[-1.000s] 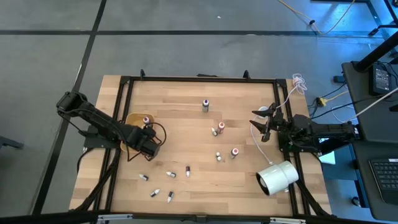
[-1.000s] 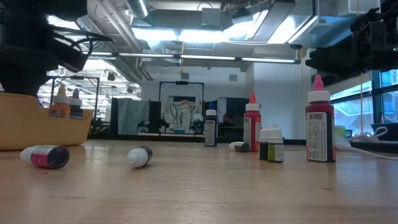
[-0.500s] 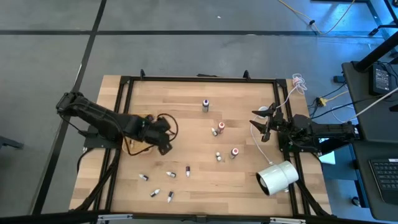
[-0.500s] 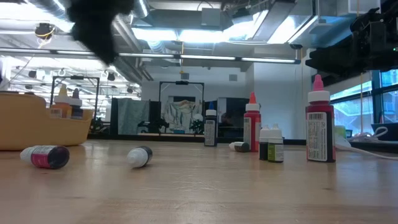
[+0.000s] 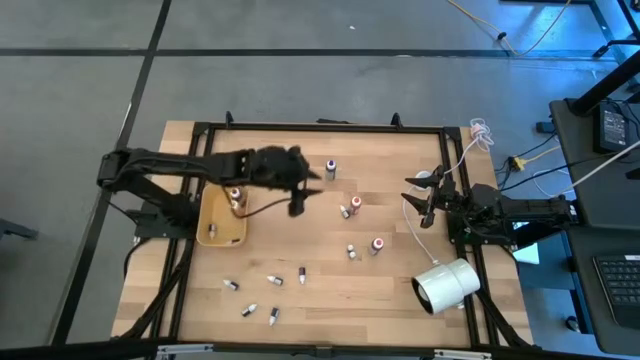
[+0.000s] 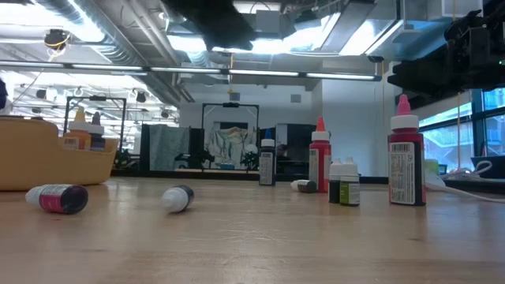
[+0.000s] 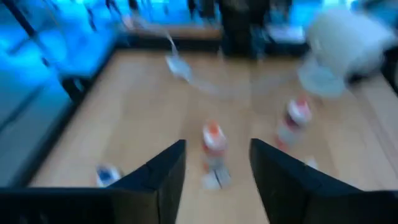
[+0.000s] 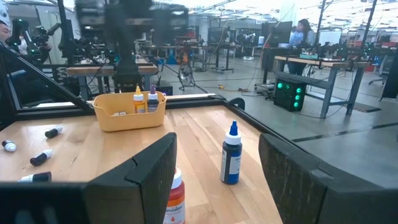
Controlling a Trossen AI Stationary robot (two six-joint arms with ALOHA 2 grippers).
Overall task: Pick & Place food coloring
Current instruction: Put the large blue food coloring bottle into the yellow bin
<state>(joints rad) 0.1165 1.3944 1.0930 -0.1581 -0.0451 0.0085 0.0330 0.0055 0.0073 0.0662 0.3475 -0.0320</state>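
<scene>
Several food coloring bottles are scattered on the wooden table, some upright (image 5: pixel 330 168), some lying down (image 5: pixel 274 280). Two more (image 5: pixel 235 196) stand in the tan tray (image 5: pixel 215 232) at the left. My left gripper (image 5: pixel 305 192) hovers above the table's middle, to the right of the tray, open and holding nothing. In its wrist view the gripper (image 7: pixel 217 144) points toward an orange-capped bottle (image 7: pixel 213 138) farther off. My right gripper (image 5: pixel 418 198) waits open at the table's right edge, with a blue bottle (image 8: pixel 231 158) ahead of it.
A large white cylinder (image 5: pixel 447 284) lies on its side at the near right corner. White cables (image 5: pixel 410 215) run by the right gripper. A black frame (image 5: pixel 320 127) borders the table. In the low view, upright bottles (image 6: pixel 405 162) stand right and lying ones (image 6: pixel 57 198) left.
My left gripper has risen from over the tray and swung toward the table's far right. It has tipped up from pointing down to a slant and rolled about. The tray, half hidden under the arm before, now shows fully.
</scene>
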